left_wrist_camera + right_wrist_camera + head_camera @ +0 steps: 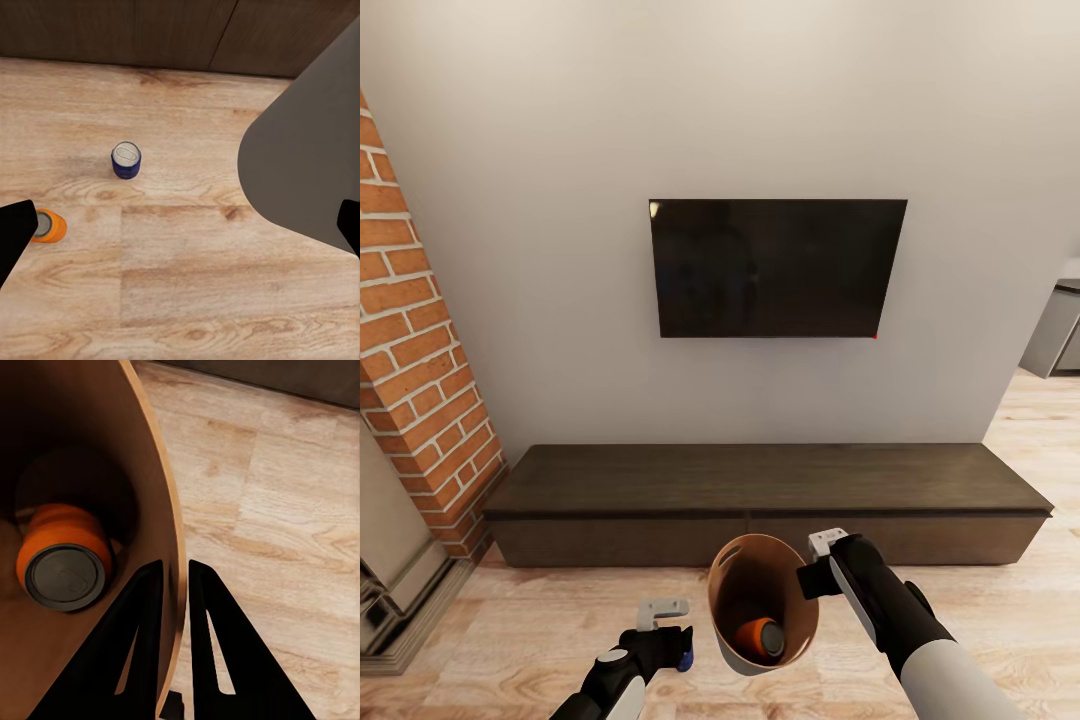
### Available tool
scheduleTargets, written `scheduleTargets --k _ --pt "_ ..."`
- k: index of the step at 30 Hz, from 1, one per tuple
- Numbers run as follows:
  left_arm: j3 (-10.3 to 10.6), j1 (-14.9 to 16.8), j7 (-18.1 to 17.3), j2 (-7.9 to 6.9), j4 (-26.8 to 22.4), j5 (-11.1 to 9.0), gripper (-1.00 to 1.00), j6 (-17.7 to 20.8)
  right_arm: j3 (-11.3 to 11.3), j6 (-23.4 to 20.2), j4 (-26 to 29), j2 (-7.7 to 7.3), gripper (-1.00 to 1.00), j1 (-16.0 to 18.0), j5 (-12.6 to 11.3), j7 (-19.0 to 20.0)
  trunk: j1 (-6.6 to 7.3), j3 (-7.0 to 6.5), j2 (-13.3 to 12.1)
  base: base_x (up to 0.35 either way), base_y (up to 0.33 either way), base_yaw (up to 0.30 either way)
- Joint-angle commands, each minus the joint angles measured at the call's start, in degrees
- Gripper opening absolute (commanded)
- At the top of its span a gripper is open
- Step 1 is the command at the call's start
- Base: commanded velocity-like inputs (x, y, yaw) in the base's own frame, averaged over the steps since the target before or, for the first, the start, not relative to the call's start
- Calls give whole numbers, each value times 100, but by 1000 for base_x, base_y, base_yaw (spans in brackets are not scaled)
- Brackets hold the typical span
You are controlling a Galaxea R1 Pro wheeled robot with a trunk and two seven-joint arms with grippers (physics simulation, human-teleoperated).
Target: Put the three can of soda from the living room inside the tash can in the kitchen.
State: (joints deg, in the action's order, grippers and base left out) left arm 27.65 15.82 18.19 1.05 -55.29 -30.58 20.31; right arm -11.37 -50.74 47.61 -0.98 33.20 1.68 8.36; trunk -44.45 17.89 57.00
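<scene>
A black TV (778, 267) hung above the long dark cabinet (768, 500). The right tool (174, 585) pinched the rim of the tilted trash can (745, 585), one orange can (64, 562) lying inside. The left tool (180, 225) hung spread wide over the floor, where a blue can (126, 160) stood upright near another orange can (49, 226).

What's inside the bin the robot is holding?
One orange can lies on its side at the bottom of the bin, grey top facing up toward the opening. The right gripper pinches the rim. The can hides part of the bin's floor, so anything under it can't be seen.
</scene>
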Motion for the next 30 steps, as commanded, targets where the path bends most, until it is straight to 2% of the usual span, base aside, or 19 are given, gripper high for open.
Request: scheduleTargets --k 1,30 --pt "1 0 0 0 0 0 100 0 3 -6 2 1 -100 2 -107 34 0 -1 1 0 0 0" --pt "3 0 0 0 0 0 100 0 -4 -9 2 10 -100 2 -98 26 0 -1 1 12 7 0"
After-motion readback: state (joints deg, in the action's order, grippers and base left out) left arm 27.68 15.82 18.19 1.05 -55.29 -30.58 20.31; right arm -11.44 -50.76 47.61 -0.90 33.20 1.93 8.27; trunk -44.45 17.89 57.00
